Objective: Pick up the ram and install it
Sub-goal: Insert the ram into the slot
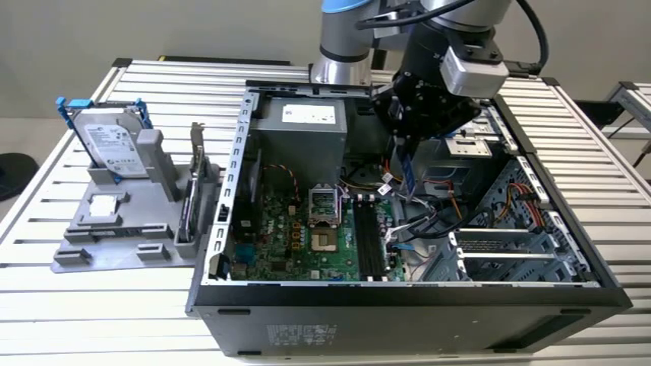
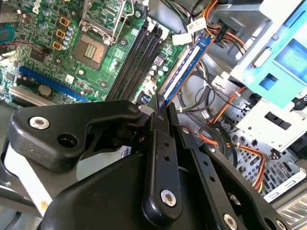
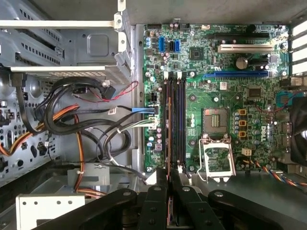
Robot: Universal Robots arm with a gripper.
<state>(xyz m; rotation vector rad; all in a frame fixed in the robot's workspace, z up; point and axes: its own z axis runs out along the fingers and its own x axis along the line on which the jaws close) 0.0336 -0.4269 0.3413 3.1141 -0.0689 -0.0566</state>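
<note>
My gripper [image 1: 409, 136] hangs over the open computer case [image 1: 407, 293], shut on the ram [image 1: 405, 166], a thin dark blue stick pointing down toward the motherboard. In the second wrist view the ram [image 2: 188, 64] sticks out from the gripper [image 2: 160, 109] at a slant, its far end above the cables beside the black memory slots [image 2: 139, 60]. In the first wrist view the ram [image 3: 168, 143] appears edge-on, a thin line leaving the gripper [image 3: 169, 181] and lying along the memory slots [image 3: 176, 122]. The slots [image 1: 371, 240] hold no stick.
A bundle of cables [image 1: 428, 217] lies just beside the slots, toward the drive cage [image 1: 508, 244]. The open CPU socket [image 1: 320, 204] and the grey power supply [image 1: 305, 126] flank the other side. Outside the case, a hard drive in a blue frame [image 1: 110, 141] and a bracketed card [image 1: 197, 171] stand on a grey holder.
</note>
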